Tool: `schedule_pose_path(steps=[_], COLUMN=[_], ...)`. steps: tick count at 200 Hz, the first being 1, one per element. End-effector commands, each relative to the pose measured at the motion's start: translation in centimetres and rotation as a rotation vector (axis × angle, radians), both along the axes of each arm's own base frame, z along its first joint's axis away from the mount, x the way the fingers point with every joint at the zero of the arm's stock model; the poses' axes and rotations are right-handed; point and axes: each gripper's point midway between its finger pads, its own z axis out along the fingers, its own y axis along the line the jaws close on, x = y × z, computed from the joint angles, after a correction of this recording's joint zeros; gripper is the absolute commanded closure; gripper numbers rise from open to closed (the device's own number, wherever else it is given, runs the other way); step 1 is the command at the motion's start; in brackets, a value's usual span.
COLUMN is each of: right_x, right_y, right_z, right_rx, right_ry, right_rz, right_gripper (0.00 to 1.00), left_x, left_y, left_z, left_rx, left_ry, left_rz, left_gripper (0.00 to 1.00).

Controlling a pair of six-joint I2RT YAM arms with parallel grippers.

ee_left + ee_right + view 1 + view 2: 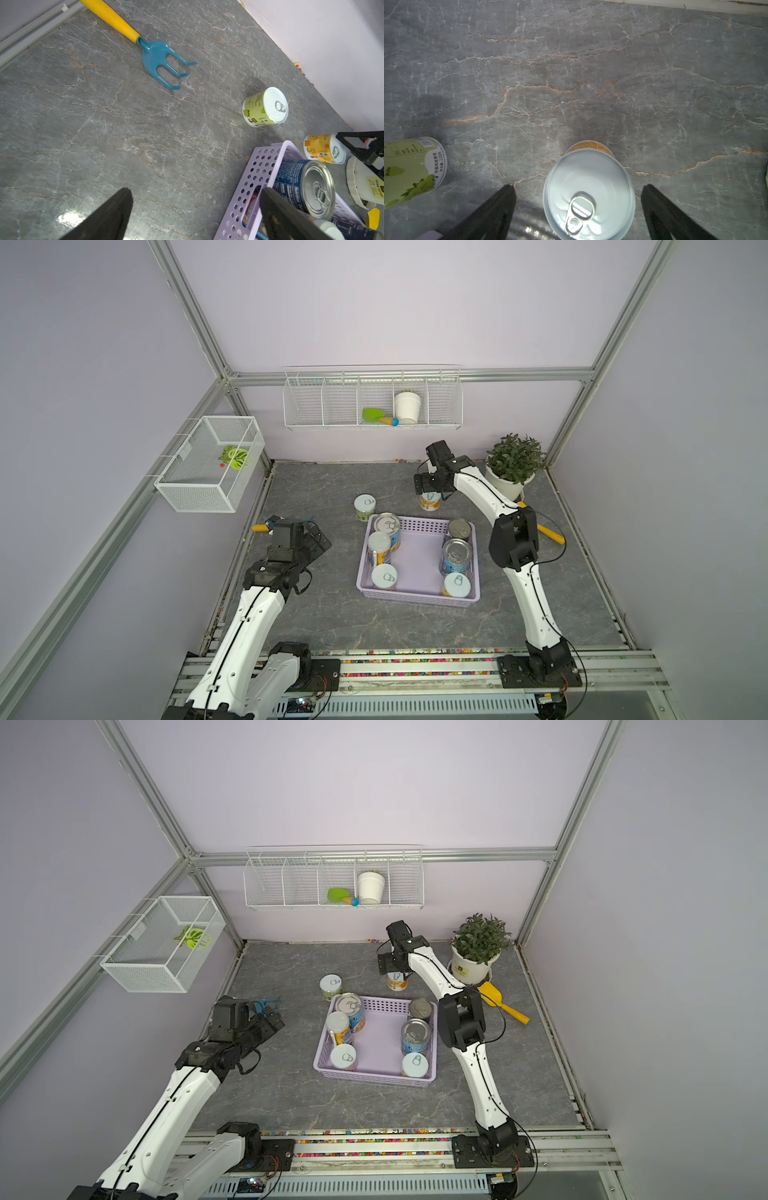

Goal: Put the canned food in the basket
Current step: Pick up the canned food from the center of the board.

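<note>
Right pincer [578, 186] spread wide, empty, flanking upright yellow-labelled can [588, 197] with pale pull-tab lid; left pincer [195, 190] wide, empty.

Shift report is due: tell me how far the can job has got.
Done: six cans stand in the lavender basket. In hand: the right gripper is open astride the yellow-label can, not gripping it. Left: that can and the green-label can, both on the table beyond the basket. The left gripper is open and empty.
</note>
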Motion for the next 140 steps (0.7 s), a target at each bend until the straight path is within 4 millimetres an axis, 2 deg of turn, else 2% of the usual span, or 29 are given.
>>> schedule_pose_path(steps=[1,91,140], right_x=[-0.5,-0.7,-1.1], right_y=[0.2,-0.3,-1.8], right_z=[-1.8,-3.8,-4.9], right_rx=[0.0,-0.032,-0.106], right_ry=[0.05,0.087,0.109], right_rz=[0.019,-0.001,-0.032], right_gripper=[0.01,0.01,0.01], left_x=[0.3,0.3,0.3], left_y=[0.0,-0.3,-0.3], left_z=[-0.2,-0.4,-0.4], left_rx=[0.003,-0.008,-0.011], left_ry=[0.0,0.002,0.002], left_rz=[-0.013,-0.024,-0.024], left_gripper=[0.0,0.0,0.0])
